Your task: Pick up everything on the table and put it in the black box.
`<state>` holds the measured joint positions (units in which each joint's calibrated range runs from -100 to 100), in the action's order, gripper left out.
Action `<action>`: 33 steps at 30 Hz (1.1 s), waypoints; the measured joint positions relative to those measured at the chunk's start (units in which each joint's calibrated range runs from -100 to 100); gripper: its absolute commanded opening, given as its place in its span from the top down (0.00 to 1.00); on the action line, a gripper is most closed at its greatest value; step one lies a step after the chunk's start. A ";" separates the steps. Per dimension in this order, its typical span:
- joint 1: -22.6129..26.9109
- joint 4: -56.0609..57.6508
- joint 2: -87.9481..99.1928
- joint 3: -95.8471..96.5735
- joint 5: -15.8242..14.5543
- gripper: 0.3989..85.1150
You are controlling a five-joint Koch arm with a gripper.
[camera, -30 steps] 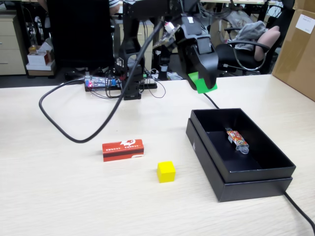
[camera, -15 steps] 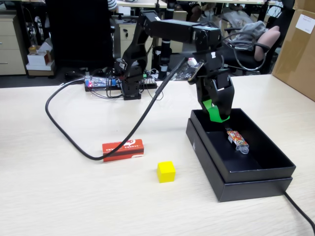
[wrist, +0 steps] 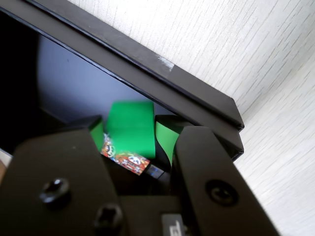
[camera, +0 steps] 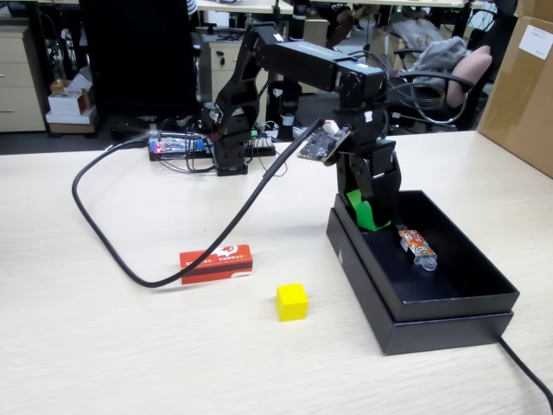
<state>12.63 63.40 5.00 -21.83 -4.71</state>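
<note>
Midway over the black box (camera: 449, 298), the Koch arm's gripper (wrist: 132, 133) has opened and is letting a green cube (wrist: 130, 129) drop from between green-padded jaws, near the box's back corner in the fixed view. Wrist view shows the cube above a colourful wrapped packet (wrist: 125, 158) already lying on the box floor. Outside on the table (camera: 104, 346), a yellow cube (camera: 292, 302) and a red carton (camera: 217, 262) wait, well apart from the box, w/ a black cable (camera: 173, 272) draped across the carton's left end.

Handling, by the look: cubes seem light, rigid, flat-faced, so best pinched across opposite sides. Carton prob. light card, crushable; take it across the narrow width near the middle, clear of the cable.

Hard to see: the cube's underside, the jaw tips in the fixed view, most of the box floor in shadow, and the carton's print, too small to read.
</note>
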 measured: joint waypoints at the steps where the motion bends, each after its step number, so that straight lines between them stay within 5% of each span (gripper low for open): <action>1: -0.05 0.00 0.00 0.18 0.05 0.69; 7: -0.10 -0.08 0.13 0.73 0.20 0.69; 11: -0.15 -0.08 2.79 1.10 0.20 0.59; 21: -0.88 2.80 34.45 1.83 0.63 0.57; 33: -13.63 1.32 38.51 23.93 6.89 0.45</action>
<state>-1.00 64.72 43.51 2.10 2.17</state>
